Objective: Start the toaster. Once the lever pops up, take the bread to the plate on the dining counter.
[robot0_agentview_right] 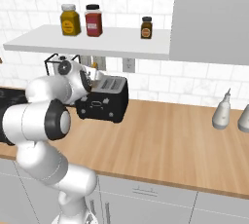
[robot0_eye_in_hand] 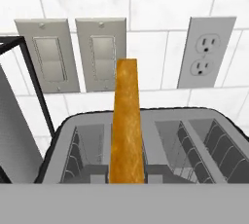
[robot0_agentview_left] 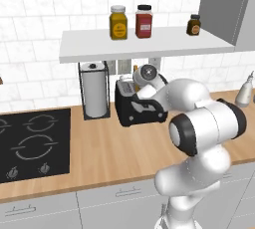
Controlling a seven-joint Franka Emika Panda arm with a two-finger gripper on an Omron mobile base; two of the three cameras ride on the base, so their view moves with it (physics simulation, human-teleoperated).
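This is a home kitchen, rendered rather than filmed. A wood-topped bench (robot0_agentview_left: 99, 148) runs along a white tiled wall (robot0_agentview_left: 30, 24), with pale drawer fronts (robot0_agentview_left: 45, 208) below it, a black hob (robot0_agentview_left: 32, 143) set into it, and a black toaster (robot0_agentview_left: 137, 106) with a slice of bread (robot0_eye_in_hand: 127, 121) in one slot standing beside a paper towel holder (robot0_agentview_left: 94, 89). Above, a white shelf (robot0_agentview_left: 144, 44) carries spice jars (robot0_agentview_left: 118, 22); light switches (robot0_eye_in_hand: 73, 55) and a wall socket (robot0_eye_in_hand: 206, 51) sit on the tiles behind the toaster, and two dispenser bottles (robot0_agentview_right: 222, 110) stand further along the bench.
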